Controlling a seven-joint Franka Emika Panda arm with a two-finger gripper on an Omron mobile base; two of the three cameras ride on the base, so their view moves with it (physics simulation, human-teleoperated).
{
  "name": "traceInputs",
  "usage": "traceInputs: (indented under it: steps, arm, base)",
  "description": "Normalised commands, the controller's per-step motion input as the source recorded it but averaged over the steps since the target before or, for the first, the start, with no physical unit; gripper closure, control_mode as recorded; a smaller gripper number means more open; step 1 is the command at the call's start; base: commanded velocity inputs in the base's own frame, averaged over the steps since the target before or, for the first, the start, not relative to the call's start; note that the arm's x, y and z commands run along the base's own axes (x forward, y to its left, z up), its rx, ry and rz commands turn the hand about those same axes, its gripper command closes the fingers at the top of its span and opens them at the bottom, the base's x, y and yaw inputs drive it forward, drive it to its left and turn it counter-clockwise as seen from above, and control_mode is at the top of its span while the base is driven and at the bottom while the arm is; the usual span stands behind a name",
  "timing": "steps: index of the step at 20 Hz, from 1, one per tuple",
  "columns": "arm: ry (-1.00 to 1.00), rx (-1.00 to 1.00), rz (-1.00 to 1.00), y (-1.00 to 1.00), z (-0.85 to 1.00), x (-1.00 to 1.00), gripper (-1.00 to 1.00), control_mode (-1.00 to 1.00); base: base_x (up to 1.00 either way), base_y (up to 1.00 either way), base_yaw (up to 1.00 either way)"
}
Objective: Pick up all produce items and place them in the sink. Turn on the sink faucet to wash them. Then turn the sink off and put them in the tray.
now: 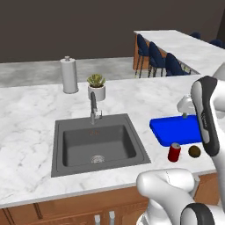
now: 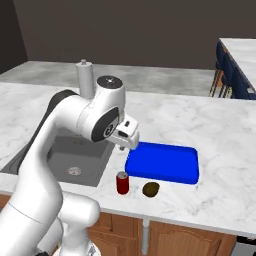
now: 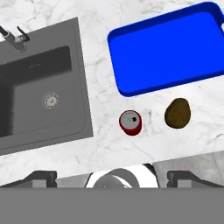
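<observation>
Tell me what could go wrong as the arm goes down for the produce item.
1. The red can stands close beside the produce item near the counter's front edge; the open jaws may knock the can over or off.
2. The oval produce item could roll from a poor pinch, perhaps off that edge.
3. The carry to the sink passes over the can, so a low swing might clip it.

Base views flank arm, facing counter; hand view looks straight down; all share sink (image 1: 99,145), tray (image 3: 168,48)
</observation>
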Motion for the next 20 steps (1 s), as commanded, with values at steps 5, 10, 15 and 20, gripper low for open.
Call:
traceInputs:
  steps: [5,10,15,20]
  arm:
    - [0.03,0.02,-0.16,-0.55,-0.28,-0.40,-1.00,-1.00]
    - [0.08,0.00,-0.08,-0.46,-0.38,-0.07,-1.00,-1.00]
    - [0.08,0.00,-0.02,-0.35,-0.31,0.01,-1.00,-1.00]
    - [0.11,0.00,0.00,-0.22,-0.20,0.16,-1.00,-1.00]
  base:
    - [0.00,0.00,0.00]
    - [0.00,0.00,0.00]
    - [0.00,0.00,0.00]
    - [0.00,0.00,0.00]
